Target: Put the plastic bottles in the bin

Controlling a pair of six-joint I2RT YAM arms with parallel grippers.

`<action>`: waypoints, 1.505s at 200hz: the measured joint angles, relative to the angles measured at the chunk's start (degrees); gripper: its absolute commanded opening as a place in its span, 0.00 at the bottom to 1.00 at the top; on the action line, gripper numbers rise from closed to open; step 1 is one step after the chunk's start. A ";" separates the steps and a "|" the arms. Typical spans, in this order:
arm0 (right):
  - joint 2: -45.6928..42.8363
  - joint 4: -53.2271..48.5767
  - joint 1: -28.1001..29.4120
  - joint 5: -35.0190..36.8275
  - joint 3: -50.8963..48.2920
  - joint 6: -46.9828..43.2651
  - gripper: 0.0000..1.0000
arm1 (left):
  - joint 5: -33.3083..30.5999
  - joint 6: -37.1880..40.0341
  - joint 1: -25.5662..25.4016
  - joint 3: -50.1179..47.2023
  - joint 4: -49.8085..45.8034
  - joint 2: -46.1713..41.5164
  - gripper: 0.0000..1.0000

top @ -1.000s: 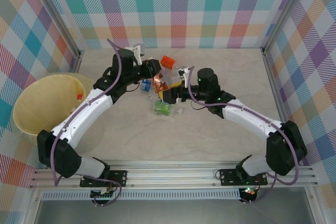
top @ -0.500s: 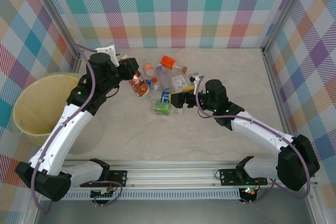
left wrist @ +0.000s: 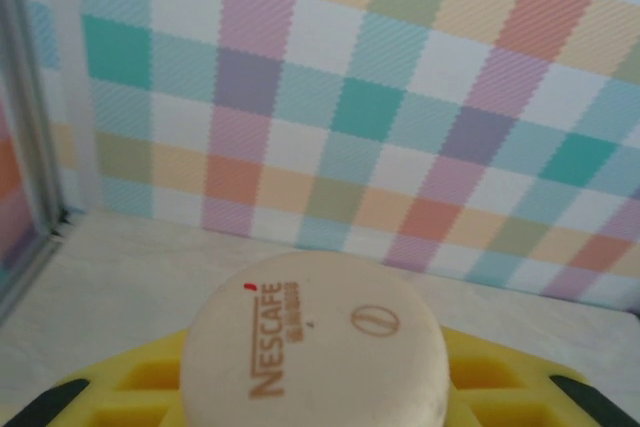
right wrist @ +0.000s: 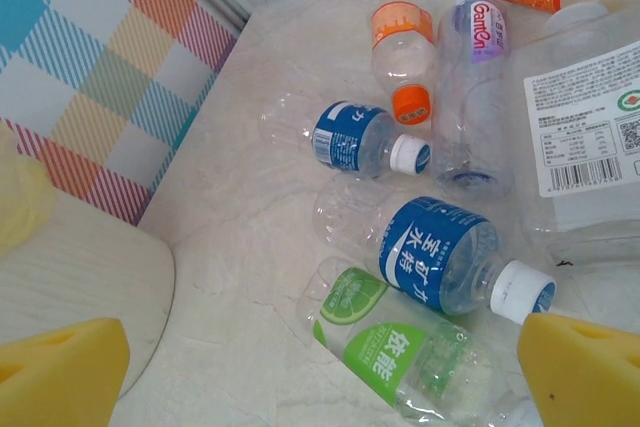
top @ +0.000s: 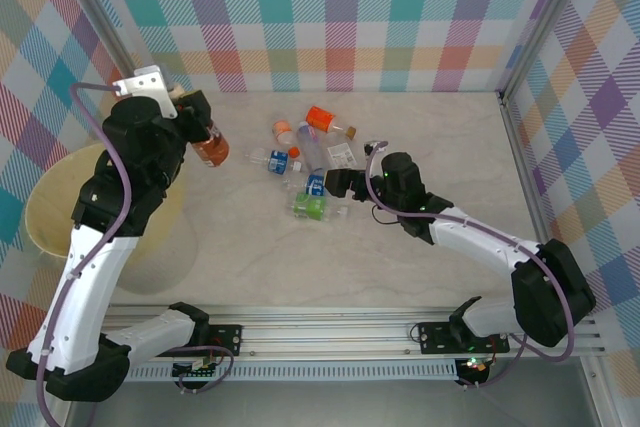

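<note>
A large round pale yellow bin point(top: 40, 209) stands open. Just right of its far rim, the left gripper point(top: 205, 135) clamps a red-orange-labelled bottle point(top: 212, 150) above the table. Farther right, well apart from the bin, clear bottles lie on their sides in a loose cluster: an orange-labelled bottle point(top: 320, 117), an orange-capped bottle point(right wrist: 405, 47), a small blue-labelled bottle point(right wrist: 365, 137), a larger blue-labelled bottle point(right wrist: 435, 247) and a green-labelled bottle point(right wrist: 385, 347).

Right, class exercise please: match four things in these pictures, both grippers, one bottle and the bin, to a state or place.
1 left gripper
2 right gripper
3 green-label bottle
4 bin

A lying on the table
B open, holding nothing
C far left of the overhead view
D shut on an orange-red bottle

Pairs: 1-D, 2-B, 3-A, 4-C
</note>
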 measured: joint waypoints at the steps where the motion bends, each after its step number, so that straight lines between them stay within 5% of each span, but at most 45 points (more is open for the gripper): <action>1: 0.00 0.02 0.00 0.02 0.00 0.02 1.00 | -0.17 0.15 0.00 0.04 0.00 0.00 0.36; 53: -0.68 0.15 0.00 4.17 0.00 -1.42 1.00 | -17.66 10.32 1.03 1.97 -1.20 -0.42 0.36; 101: -4.79 -1.62 0.00 9.31 0.00 -4.66 1.00 | -28.92 15.21 10.97 -1.16 -1.38 -2.40 0.36; 223: -7.52 -5.03 0.00 13.49 1.62 -9.01 1.00 | -31.17 11.15 40.70 -17.05 1.75 -3.96 0.36; 301: -7.04 -5.46 0.00 13.25 3.85 -9.31 1.00 | -26.84 -1.92 45.42 -15.56 -10.93 1.29 0.42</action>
